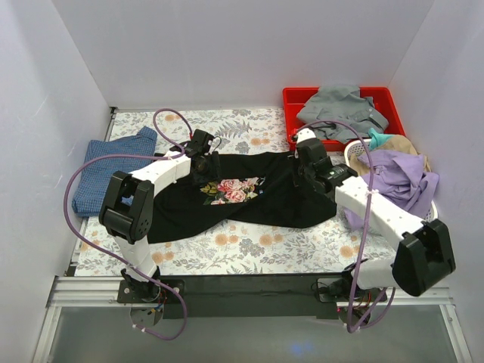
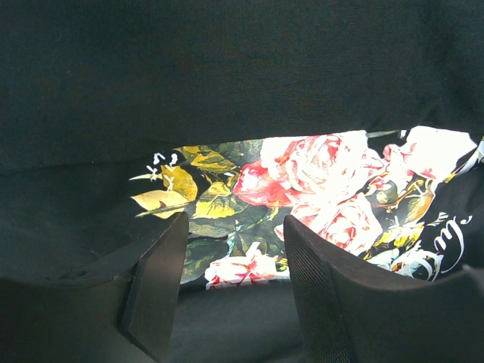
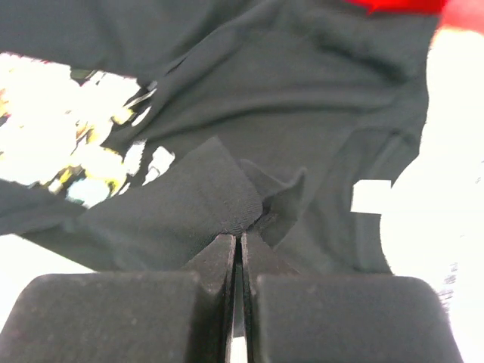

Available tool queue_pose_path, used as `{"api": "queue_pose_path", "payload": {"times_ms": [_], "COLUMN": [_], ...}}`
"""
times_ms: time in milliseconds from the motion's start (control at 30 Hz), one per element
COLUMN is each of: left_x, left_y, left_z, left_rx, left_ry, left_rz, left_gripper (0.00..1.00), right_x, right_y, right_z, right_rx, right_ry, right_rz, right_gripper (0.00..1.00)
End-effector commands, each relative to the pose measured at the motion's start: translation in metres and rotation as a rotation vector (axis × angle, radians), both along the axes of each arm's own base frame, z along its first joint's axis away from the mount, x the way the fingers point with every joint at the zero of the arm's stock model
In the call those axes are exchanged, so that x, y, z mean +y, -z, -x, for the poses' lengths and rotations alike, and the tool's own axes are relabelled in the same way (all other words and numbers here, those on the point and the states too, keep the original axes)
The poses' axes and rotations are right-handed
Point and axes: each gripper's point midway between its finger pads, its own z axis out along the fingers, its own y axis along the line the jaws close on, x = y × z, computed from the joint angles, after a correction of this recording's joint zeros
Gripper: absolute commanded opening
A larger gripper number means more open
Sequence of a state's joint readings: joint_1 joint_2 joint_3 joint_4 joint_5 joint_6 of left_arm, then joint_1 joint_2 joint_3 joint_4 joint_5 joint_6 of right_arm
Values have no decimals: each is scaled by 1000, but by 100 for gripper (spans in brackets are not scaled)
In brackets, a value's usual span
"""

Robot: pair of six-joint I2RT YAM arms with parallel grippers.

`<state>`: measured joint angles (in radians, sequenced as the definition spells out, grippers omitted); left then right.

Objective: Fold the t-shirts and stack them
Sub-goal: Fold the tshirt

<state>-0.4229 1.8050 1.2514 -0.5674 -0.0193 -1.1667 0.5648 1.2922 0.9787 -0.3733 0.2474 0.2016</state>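
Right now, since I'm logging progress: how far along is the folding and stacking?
Done: the blue shirt lies aside at left, seemingly folded. In hand: right gripper pinches the black shirt; left gripper hangs open over its print. Left: finish folding, then stack.

black t-shirt (image 3: 302, 98), its rose print (image 3: 38, 113) blown white (right wrist view), script lettering (image 2: 450, 236) cut by edge

Red bin (image 1: 290, 94) and basket (image 1: 351, 154) crowd right of the black t-shirt (image 1: 287, 204).
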Motion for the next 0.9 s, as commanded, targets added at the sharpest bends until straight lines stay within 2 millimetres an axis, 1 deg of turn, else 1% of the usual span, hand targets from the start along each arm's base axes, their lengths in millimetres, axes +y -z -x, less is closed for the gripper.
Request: {"api": "queue_pose_path", "payload": {"times_ms": [0,33,100,133,200,233,300,333,400,433,467,500,533,567,600,633,700,767,800,833,867], "left_x": [-1,0,1,2,4,4,5,6,11,15,19,27,31,38,46,52,59,64,67,71,74], "left_y": [-14,-14,-14,-13,-12,-10,-9,-7,-6,-5,-4,-4,-3,1,5,7,16,23,26,28,30], "left_z": [-8,-8,-7,-7,-5,-3,-3,-1,-1,0,1,0,0,1,5,6,11,18,20,21,22], "left_rx": [-51,-52,-49,-47,-39,-35,-35,-28,-27,-27,-28,-39,-40,-35,-22,-10,25,63,75,85,94], "left_ry": [9,9,7,6,2,1,-3,-4,-15,-24,-31,-52,-57,-66,-81,-96,-123,-149,-156,-167,-175], "left_rz": [-6,-10,-14,-18,-22,-24,-24,-30,-55,-71,-90,-126,-146,-178,-220,-225,-213,-173,-168,-169,-173], "left_gripper": [52,52,52,52,51,52,52,52,51,51,51,52,52,52,52,53,53,53,53,53,53], "right_x": [-11,-15,-18,-17,-10,-3,11,9,5,-1,-6,-15,-24,-30,-37,-39,-45,-51,-52,-56,-57], "right_y": [-23,-22,-14,-5,7,25,26,30,23,9,2,3,-17,-22,-17,-27,-18,4,14,31,40], "right_z": [-36,-51,-66,-80,-90,-95,-109,-113,-115,-114,-111,-103,-97,-92,-83,-75,-57,-36,-29,-18,-12], "right_rx": [-110,-122,-108,-82,-56,-25,-40,-35,-53,-89,-106,-106,-148,-158,-149,-162,-109,-20,8,54,82], "right_ry": [73,122,151,172,167,133,99,114,140,163,185,204,233,246,258,254,260,253,250,256,254], "right_rz": [104,158,229,281,303,316,302,333,342,338,341,359,350,348,348,311,297,284,276,262,256], "right_gripper": [1,1,1,1,4,12,21,29,46,98,98,98,98,98,98,98,98,98,98,99,98]}}
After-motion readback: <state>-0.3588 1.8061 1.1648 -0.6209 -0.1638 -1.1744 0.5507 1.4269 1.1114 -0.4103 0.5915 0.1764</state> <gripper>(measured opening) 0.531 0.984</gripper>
